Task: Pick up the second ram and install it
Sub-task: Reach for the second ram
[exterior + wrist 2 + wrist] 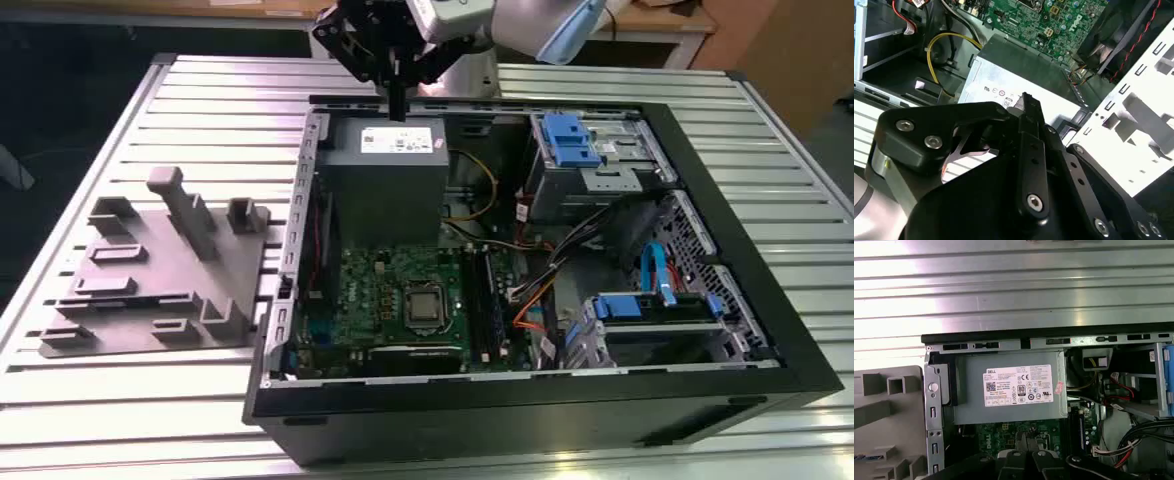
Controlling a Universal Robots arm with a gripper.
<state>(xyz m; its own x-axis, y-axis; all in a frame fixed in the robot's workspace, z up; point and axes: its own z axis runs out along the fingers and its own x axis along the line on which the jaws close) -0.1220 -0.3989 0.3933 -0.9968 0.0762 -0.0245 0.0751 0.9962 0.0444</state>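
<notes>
Above the far edge of the grey power supply (384,165) inside the open computer case (534,415) on the bench (214,85), the gripper (398,113) hangs with its fingers drawn tight together, and whether the second ram is pinched between them cannot be told.

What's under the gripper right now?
The grey power supply box, near its labelled end, inside the open case. In the second wrist view the gripper covers part of the box's top; what lies there cannot be seen.
</notes>
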